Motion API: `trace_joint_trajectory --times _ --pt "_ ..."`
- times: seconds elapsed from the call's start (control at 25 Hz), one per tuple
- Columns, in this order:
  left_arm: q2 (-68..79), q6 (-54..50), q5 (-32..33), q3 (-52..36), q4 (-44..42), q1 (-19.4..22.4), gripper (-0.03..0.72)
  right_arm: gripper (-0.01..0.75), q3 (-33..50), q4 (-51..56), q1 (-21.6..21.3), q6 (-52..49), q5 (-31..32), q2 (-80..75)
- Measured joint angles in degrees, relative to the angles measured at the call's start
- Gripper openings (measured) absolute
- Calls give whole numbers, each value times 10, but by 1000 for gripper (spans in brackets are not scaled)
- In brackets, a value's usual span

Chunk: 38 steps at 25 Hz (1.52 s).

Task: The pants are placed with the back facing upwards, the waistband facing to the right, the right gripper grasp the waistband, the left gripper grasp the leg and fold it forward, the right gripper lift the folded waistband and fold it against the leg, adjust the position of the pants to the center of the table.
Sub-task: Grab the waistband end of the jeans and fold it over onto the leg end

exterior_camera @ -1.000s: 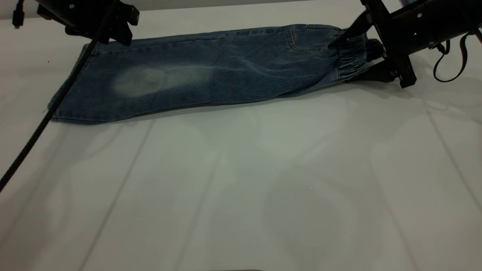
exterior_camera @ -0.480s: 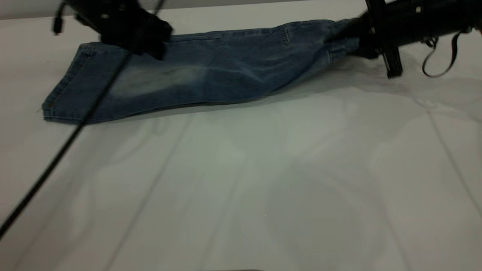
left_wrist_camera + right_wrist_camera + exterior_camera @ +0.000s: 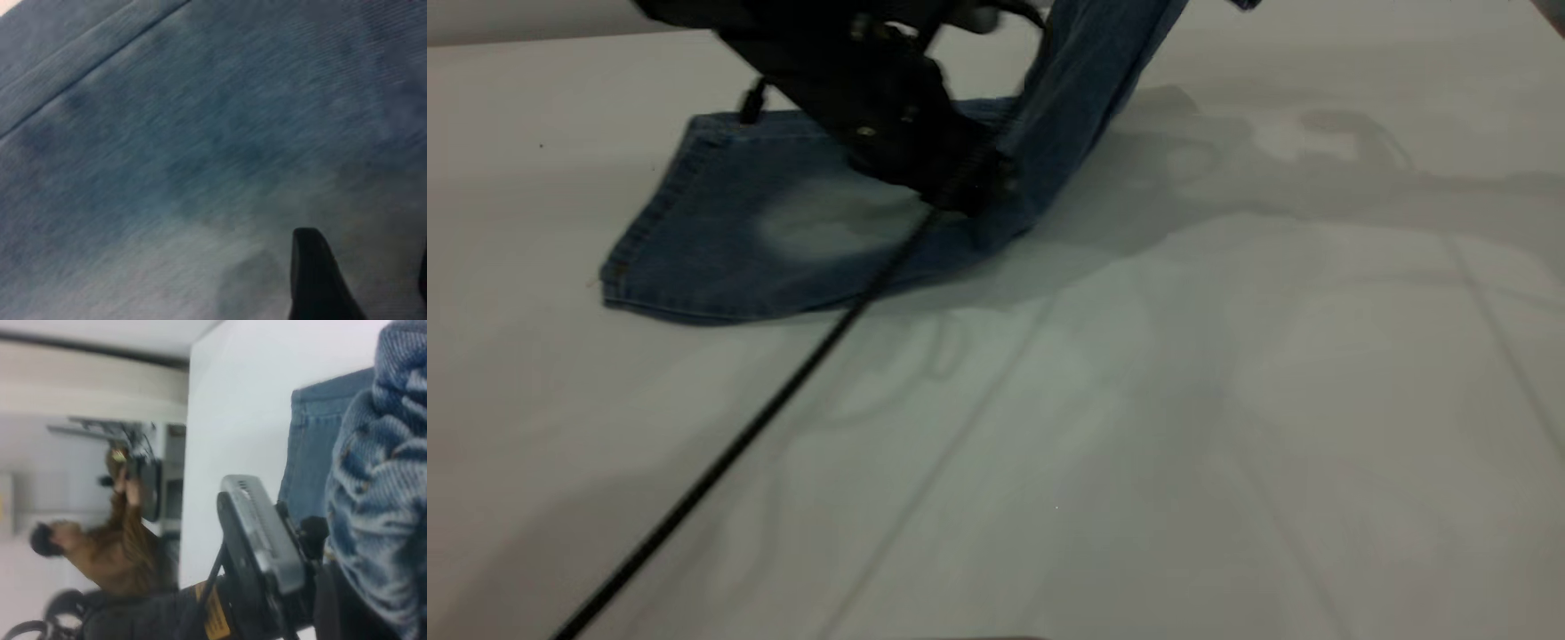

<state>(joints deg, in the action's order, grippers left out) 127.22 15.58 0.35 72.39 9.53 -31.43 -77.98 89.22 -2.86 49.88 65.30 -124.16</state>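
Two arms act on the pants (image 3: pixel 818 231): the left gripper (image 3: pixel 925 169) moves mid-length just above the leg (image 3: pixel 720 240), which lies flat at the far left of the table (image 3: pixel 1138 444), hem leftward; its fingers do not grip the cloth. The waistband (image 3: pixel 373 500) end rises steeply up and right out of the exterior view. In the right wrist view the gathered band bunches close at the right gripper, apparently clamped, so the fold must travel leftward along the long axis.

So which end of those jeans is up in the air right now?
The waistband end of the pants: it rises off the table past the picture's top, while the hemmed leg end lies flat under the left gripper.
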Motion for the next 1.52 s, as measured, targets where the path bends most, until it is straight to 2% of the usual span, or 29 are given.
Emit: trace_joint_trajectory --times 0.12,0.2,0.68,0.84,1.0,1.24,1.4,1.52 --pt "0 2 -4 0 0 -20 340 88 0 -50 1 -1 4 19" --pt "-3 2 1 0 0 -18 340 88 0 -78 1 -4 6 27" --pt "-146 2 38 0 -1 64 340 87 0 -98 6 17 14 101" --pt "-216 2 53 -1 0 85 340 87 0 -101 45 31 0 102" --pt "-297 4 59 -2 -1 87 340 87 0 -103 113 55 -91 102" --pt "-411 6 53 -2 -2 87 340 87 0 -86 217 97 -262 92" --pt "-463 6 42 -2 -2 87 340 87 0 -35 286 159 -364 66" --pt "-483 6 44 -2 -2 87 340 87 -4 27 327 234 -415 33"
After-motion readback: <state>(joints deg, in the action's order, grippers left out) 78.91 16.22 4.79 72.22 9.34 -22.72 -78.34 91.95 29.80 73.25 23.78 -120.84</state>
